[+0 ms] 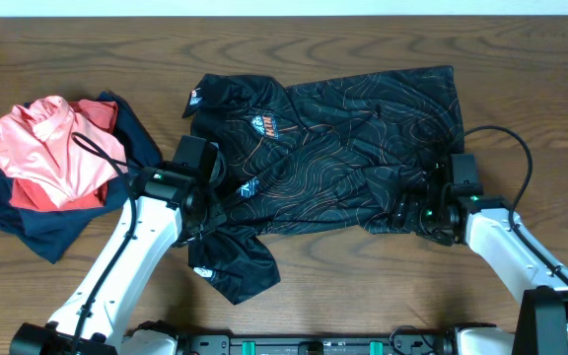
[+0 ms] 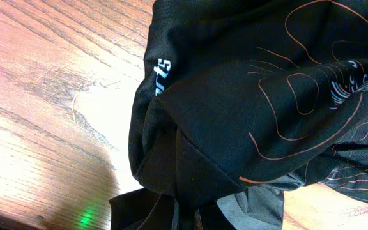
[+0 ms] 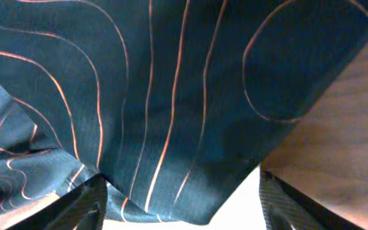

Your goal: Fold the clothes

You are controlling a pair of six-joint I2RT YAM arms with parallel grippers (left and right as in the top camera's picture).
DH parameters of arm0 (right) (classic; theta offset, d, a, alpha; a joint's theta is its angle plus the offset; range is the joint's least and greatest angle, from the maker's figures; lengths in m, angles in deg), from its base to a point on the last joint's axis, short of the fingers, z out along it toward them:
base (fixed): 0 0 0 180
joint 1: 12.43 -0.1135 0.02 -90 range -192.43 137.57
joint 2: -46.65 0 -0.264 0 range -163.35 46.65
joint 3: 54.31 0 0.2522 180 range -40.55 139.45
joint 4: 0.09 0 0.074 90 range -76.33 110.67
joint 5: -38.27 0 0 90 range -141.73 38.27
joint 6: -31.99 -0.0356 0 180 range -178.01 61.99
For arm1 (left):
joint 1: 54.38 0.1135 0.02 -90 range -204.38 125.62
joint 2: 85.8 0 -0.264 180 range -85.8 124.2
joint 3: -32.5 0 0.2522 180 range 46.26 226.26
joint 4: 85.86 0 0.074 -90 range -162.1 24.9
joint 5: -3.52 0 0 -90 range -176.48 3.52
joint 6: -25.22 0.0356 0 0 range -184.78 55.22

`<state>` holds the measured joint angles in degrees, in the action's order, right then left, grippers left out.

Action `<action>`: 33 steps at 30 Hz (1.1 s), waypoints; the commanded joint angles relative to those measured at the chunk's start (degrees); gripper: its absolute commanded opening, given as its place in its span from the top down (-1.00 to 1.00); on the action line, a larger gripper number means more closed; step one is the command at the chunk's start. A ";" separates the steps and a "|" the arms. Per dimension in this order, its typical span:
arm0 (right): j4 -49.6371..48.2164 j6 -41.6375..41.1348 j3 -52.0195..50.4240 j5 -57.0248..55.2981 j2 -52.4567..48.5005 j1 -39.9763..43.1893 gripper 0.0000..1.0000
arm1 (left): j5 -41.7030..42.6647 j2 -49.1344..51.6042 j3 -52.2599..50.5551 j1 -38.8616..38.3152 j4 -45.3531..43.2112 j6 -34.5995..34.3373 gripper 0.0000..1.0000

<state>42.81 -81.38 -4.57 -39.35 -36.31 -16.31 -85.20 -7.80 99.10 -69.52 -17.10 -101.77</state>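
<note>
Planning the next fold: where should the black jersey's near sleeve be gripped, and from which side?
Grip the sleeve at its outer cuff edge, coming from the robot's near side: it lies flat, splayed out from the jersey onto bare table.

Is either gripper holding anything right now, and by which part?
The left gripper appears to pinch the black jersey at bunched fabric near its sleeve. The right gripper straddles the hem corner, jaws apart, not clamped.

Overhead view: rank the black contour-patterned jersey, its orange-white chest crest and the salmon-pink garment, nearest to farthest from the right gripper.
1. black contour-patterned jersey: its lower-right edge lies at the right gripper.
2. orange-white chest crest: jersey's upper left.
3. salmon-pink garment: far left pile.
</note>
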 commanded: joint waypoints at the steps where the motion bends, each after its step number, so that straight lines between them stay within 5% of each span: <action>1: -0.57 -1.51 -2.84 1.60 -1.07 -0.70 -0.26 | -0.90 -0.13 -0.13 0.22 0.00 1.03 0.87; 8: -1.29 -1.46 -2.89 1.57 -1.05 -0.68 0.99 | -0.90 -0.13 -0.13 0.22 0.00 1.03 0.88; 14: 0.48 -1.14 2.01 -3.52 -0.39 2.10 0.98 | -0.92 -0.13 -0.13 0.24 -0.28 1.03 0.88; 25: 24.90 7.23 35.12 -28.92 0.46 9.81 0.93 | -0.90 -0.13 -0.13 0.24 -1.53 1.01 0.88; 28: 28.46 7.13 35.78 -27.89 0.46 9.81 0.59 | -0.90 -0.13 -0.13 0.24 -1.51 1.01 0.88; 33: 31.12 5.86 30.95 -27.36 0.33 9.84 0.54 | -0.90 -0.13 -0.13 0.22 -1.49 1.01 0.87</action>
<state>73.32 -75.37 29.27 -64.79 -35.76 -6.76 -85.20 -7.80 99.01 -69.48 -18.76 -101.79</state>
